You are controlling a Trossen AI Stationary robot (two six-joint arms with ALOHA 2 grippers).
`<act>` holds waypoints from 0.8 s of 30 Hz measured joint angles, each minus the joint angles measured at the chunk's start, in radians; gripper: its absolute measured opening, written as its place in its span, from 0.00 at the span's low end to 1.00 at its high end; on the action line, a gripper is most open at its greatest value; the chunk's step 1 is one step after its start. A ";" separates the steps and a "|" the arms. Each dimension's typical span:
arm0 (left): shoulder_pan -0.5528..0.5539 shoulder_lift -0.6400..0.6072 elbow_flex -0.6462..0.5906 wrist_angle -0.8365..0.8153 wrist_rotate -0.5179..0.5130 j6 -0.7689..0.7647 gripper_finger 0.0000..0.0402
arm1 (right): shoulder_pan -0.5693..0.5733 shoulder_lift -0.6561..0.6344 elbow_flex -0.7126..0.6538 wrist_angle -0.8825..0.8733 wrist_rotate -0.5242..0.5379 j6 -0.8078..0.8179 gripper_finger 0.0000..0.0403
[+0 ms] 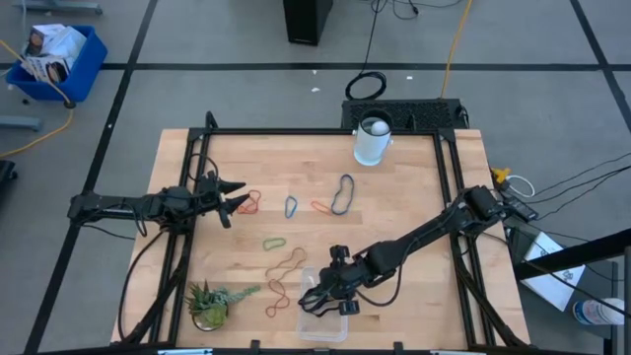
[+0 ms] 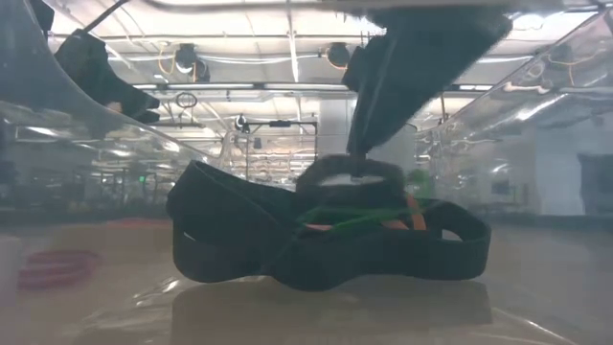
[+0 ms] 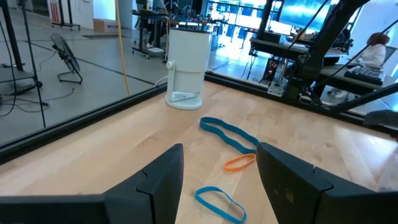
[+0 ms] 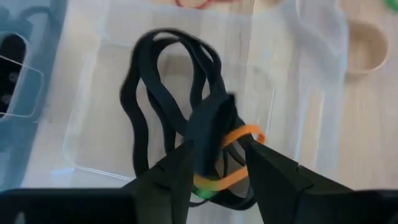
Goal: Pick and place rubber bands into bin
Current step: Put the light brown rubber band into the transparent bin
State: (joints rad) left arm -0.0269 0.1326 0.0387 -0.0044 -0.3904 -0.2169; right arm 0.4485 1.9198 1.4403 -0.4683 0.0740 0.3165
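Right wrist view looks straight down into the bin (image 4: pixel 87 124), where a wide black band (image 4: pixel 155 106) lies looped on the clear floor with an orange band (image 4: pixel 239 134) and a sliver of green (image 4: pixel 205 185) tangled at its near end. The right pincer (image 4: pixel 219 163) hangs directly over that tangle with its fingers spread a little; a fold of the black band stands up between them, and whether it is pinched or only leaning there is hard to tell. The band's long axis runs away from the pincer, across the bin's width.

On the high view the bin (image 1: pixel 308 327) sits at the worktop's (image 1: pixel 414 197) near edge, under the right pincer (image 1: pixel 330 294). Loose rubber bands lie mid-worktop: an orange one (image 1: pixel 320 207), a blue-grey pair (image 1: pixel 342 194), a green one (image 1: pixel 273 242). The left pincer (image 1: pixel 235 195), spread and empty, is nearer to these, with a red band (image 1: pixel 248 204) just beside its tips. The low view looks through the bin's clear wall at the black band.
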 joint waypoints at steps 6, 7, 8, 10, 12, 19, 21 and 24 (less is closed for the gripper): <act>0.000 0.000 0.000 0.000 0.000 0.000 0.52 | -0.023 -0.135 0.000 -0.002 0.004 -0.048 0.36; 0.000 0.000 0.000 0.000 0.000 0.000 0.52 | -0.031 -0.168 0.000 0.000 0.004 -0.060 0.36; 0.000 0.000 0.000 0.000 0.000 0.000 0.52 | -0.039 -0.205 0.000 0.000 0.005 -0.072 0.36; 0.000 0.000 0.000 0.001 0.000 0.000 0.52 | -0.060 -0.278 0.000 0.000 0.005 -0.083 0.36; 0.000 0.000 0.000 0.007 0.000 -0.020 0.52 | -0.080 -0.350 0.000 0.000 0.005 -0.085 0.36; 0.000 0.000 0.000 0.018 0.008 -0.190 0.52 | -0.120 -0.564 -0.022 -0.010 0.014 -0.178 0.36; 0.000 0.000 0.000 0.018 0.009 -0.211 0.52 | -0.120 -0.634 -0.078 0.033 0.072 -0.209 0.36; 0.000 0.000 0.000 0.017 0.009 -0.209 0.52 | -0.122 -0.745 -0.206 0.120 0.143 -0.205 0.35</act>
State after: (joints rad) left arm -0.0265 0.1329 0.0387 0.0128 -0.3817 -0.4261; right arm 0.3263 1.1750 1.2340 -0.3479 0.2171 0.1113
